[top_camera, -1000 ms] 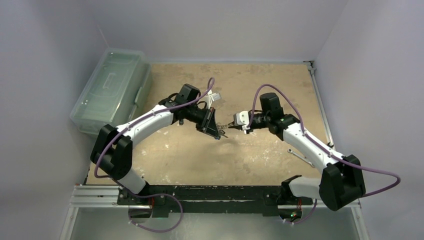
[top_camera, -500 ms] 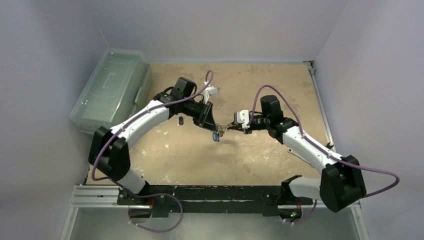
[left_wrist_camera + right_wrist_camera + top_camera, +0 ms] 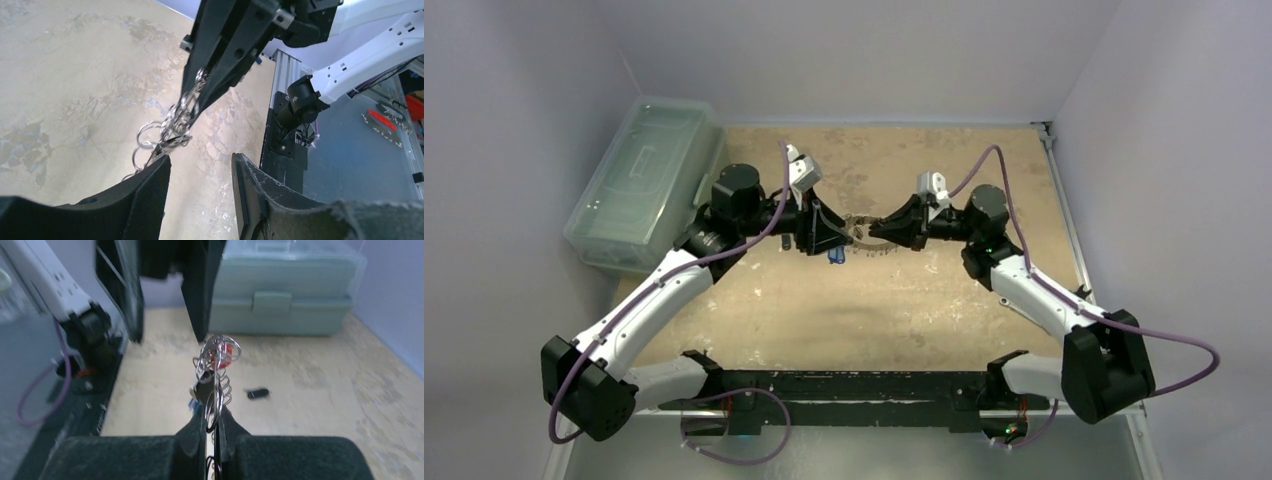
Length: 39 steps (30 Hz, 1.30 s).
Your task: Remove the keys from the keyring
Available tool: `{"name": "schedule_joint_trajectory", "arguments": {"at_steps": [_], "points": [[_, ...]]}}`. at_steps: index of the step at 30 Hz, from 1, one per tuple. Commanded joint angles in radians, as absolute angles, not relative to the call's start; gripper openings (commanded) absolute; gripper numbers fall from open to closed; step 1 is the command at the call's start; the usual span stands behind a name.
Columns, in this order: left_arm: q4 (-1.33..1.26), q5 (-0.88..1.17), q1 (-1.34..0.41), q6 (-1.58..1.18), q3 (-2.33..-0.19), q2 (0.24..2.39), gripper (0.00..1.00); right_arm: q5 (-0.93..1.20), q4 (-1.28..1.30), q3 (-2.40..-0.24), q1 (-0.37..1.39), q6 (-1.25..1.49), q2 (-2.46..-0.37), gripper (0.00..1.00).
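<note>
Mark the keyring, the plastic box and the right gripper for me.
keyring [image 3: 215, 365]: right wrist view, on the bunched silvery loops.
plastic box [image 3: 646, 182]: top view, on the middle of its lid.
right gripper [image 3: 214, 421]: right wrist view, midway between its fingertips.

Both arms reach inward, tips facing; left hand [image 3: 200, 167] jaws apart, right hand [image 3: 212, 416] pinched shut

The keys [image 3: 222, 352] on the keyring [image 3: 216, 390] are too blurred to count.
</note>
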State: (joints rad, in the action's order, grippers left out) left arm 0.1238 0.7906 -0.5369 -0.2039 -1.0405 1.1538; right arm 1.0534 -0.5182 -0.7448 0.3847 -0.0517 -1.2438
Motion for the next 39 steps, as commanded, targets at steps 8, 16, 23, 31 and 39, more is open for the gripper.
{"name": "schedule_joint_trajectory", "arguments": {"at_steps": [8,16,23,31,39], "points": [[-0.239,0.754,-0.544,-0.359,-0.875,1.091,0.5,1.06,-1.22,-0.636,0.362,0.558,-1.25,0.0],[-0.374,0.749,-0.568,-0.399,-0.834,1.092,0.46,1.007,-1.259,-0.595,0.363,0.557,-1.247,0.0],[-0.508,0.718,-0.579,-0.434,-0.768,1.086,0.4,0.994,-1.269,-0.57,0.364,0.516,-1.245,0.0],[-0.518,0.729,-0.6,-0.417,-0.753,1.087,0.32,0.963,-1.25,-0.563,0.372,0.476,-1.248,0.0],[-0.36,0.722,-0.615,-0.353,-0.854,1.112,0.23,0.869,-1.125,-0.578,0.379,0.395,-1.246,0.0]]}}
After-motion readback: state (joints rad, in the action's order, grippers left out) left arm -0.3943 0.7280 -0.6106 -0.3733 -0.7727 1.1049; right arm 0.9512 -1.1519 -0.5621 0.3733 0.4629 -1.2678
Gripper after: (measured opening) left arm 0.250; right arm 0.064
